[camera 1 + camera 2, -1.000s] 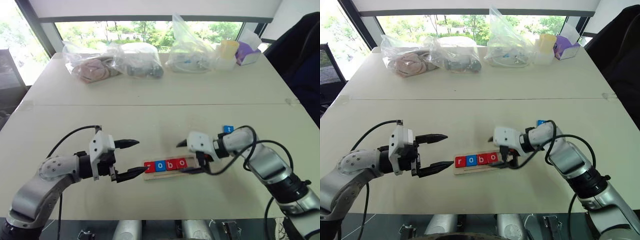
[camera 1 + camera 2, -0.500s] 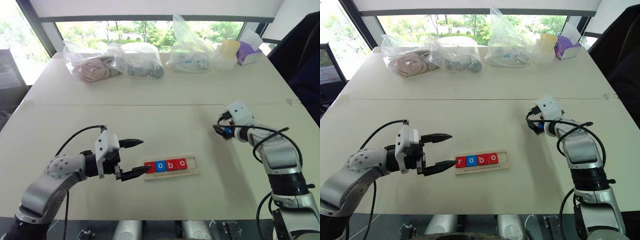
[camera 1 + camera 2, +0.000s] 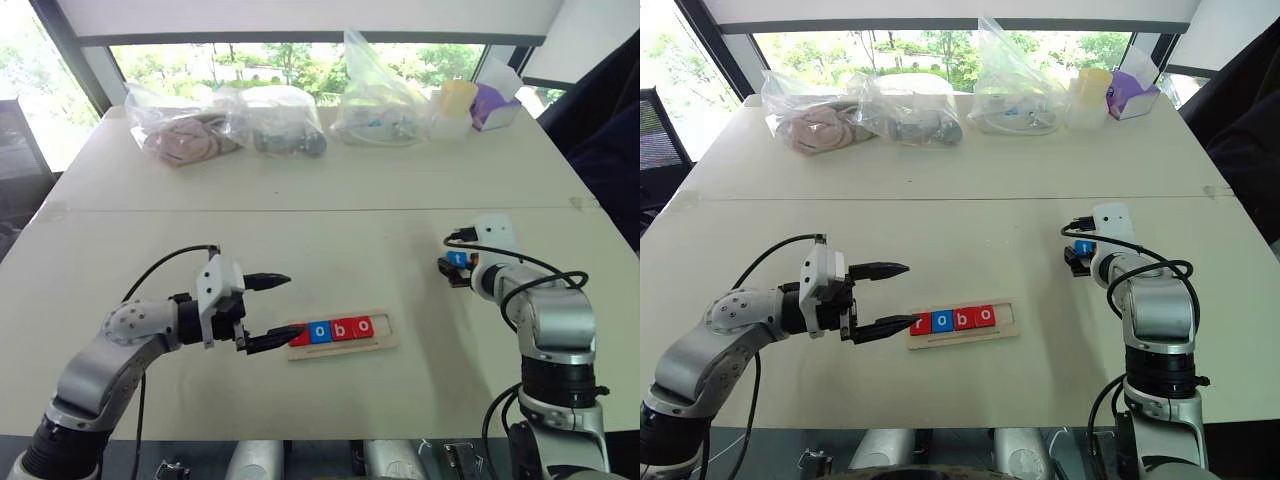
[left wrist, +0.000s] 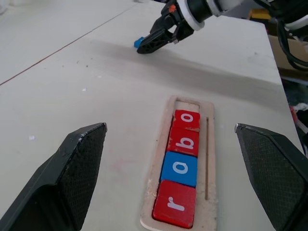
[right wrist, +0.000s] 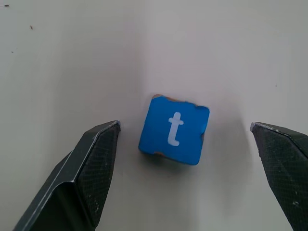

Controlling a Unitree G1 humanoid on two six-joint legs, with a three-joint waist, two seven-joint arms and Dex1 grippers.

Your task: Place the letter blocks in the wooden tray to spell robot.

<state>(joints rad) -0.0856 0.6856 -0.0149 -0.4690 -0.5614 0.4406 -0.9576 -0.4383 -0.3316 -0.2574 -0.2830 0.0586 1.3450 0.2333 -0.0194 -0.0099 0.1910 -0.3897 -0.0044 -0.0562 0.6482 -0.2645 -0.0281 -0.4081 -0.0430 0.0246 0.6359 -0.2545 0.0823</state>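
Flat square letter blocks point(image 4: 179, 178) in pale wooden tray point(image 4: 209, 192)

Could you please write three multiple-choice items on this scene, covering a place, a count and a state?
1. Where is the t block?
A. In the tray
B. On the table, between the fingers of the right pincer
C. Beside the plastic bags

2. How many blocks lie in the wooden tray?
A. Three
B. Four
C. Five

3. How is the left pincer?
A. Open, holding nothing
B. Shut on a red block
C. Shut on the tray

Answers: 1 B, the blue t lies flat on the table between the open fingers. 2 B, r, o, b, o lie in the slot. 3 A, its fingers stand apart at the tray's end.
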